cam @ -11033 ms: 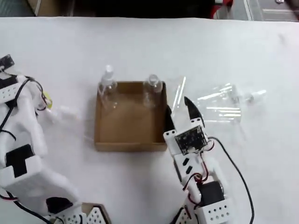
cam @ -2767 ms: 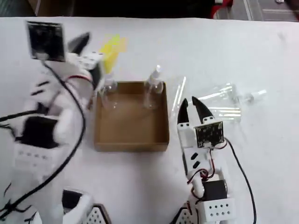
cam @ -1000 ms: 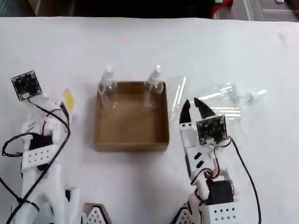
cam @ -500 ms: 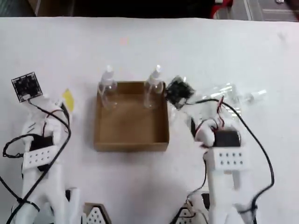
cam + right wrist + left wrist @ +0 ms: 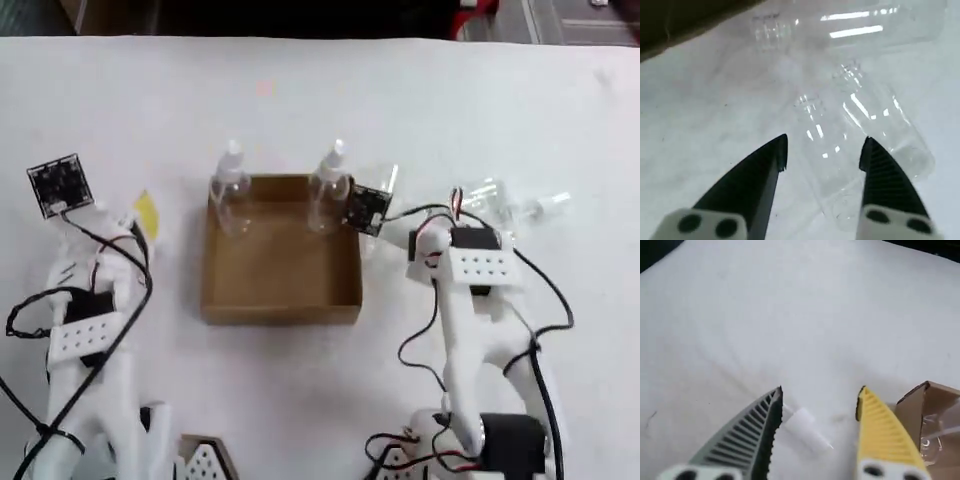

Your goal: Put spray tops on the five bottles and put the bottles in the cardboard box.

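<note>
The right gripper is spread wide. A clear bottle lies on the table between its black fingers, not clasped. Two more bottles lie just beyond it. A second ago this arm was already raised, and it has since moved a little farther out over the loose bottles right of the cardboard box. The left gripper, unmoved left of the box, also gapes, with a white spray top lying between its fingers. Two capped bottles stand in the box's far corners.
</note>
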Robot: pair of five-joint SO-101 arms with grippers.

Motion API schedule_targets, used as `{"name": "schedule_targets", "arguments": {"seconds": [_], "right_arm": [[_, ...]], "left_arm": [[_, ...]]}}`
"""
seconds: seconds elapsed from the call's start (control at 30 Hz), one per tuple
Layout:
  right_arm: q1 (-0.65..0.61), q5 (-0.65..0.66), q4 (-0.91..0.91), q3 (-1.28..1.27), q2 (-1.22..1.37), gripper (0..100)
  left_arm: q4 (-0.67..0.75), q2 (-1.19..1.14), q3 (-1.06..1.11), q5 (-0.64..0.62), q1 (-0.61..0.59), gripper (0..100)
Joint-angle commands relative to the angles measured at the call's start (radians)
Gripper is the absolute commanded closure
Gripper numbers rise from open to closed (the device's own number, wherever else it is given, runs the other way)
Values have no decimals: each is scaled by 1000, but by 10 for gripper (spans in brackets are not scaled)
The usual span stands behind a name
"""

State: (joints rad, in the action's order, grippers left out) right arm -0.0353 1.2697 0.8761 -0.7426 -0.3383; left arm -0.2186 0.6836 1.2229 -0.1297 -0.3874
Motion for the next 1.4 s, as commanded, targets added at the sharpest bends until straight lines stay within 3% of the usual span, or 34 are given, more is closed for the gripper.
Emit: {"name": "schedule_targets", "arguments": {"seconds": [0.0, 0.97, 1.2, 1.37], "right_arm": [[-12, 11, -84, 44, 81, 804], [12, 74, -266, 44, 283, 812], [47, 74, -323, 40, 289, 977], [44, 68, -323, 46, 282, 982]], "left_arm": [[31, 2, -12, 9, 13, 775], [32, 2, -12, 11, 15, 775], [32, 2, -12, 11, 15, 775], [32, 2, -12, 11, 15, 775]]}}
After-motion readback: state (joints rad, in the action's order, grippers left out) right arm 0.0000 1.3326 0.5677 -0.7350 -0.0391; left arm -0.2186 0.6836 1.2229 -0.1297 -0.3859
